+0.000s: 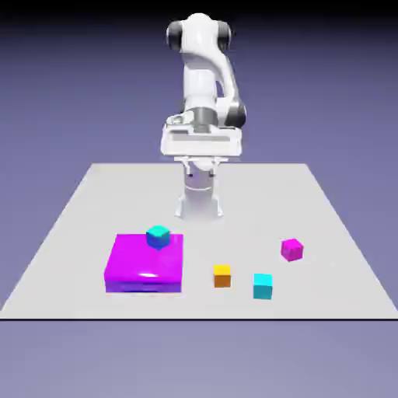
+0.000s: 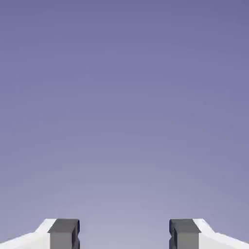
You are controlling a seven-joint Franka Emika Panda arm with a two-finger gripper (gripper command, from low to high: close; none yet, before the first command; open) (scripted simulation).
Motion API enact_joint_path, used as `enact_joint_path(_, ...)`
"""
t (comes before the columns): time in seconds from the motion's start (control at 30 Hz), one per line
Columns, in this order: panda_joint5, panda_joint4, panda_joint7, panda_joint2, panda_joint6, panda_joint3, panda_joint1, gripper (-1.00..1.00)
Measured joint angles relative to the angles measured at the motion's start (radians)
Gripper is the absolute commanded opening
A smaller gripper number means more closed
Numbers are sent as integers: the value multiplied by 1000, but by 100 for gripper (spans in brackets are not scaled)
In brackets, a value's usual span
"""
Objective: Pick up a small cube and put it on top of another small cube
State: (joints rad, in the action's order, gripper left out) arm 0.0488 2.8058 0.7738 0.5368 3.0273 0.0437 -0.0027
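Well apart: small cube (image 1: 291, 249), claw (image 2: 124, 236).

Rendered scene, even soft light, both views sharp.

Exterior view: bright, diffuse light from above; the table (image 1: 93, 218) reads uniformly pale grey with no cast shadows under the cubes. The backdrop darkens toward the top corners and lightens toward the bottom. One glare patch sits on the top face of the magenta block (image 1: 144, 266), near its front edge. The arm (image 1: 204, 70) shows smooth shading, darker on its underside. Edges are crisp, slight aliasing, no blur, no lens distortion. Hand view: plain backdrop gradient, darker at top, paler at bottom; fingertips (image 2: 63, 233) sharp, evenly lit.
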Motion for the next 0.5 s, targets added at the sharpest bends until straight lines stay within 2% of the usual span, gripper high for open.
enact_joint_path(0.5,607,-52,408,-413,-121,544,-183,0)
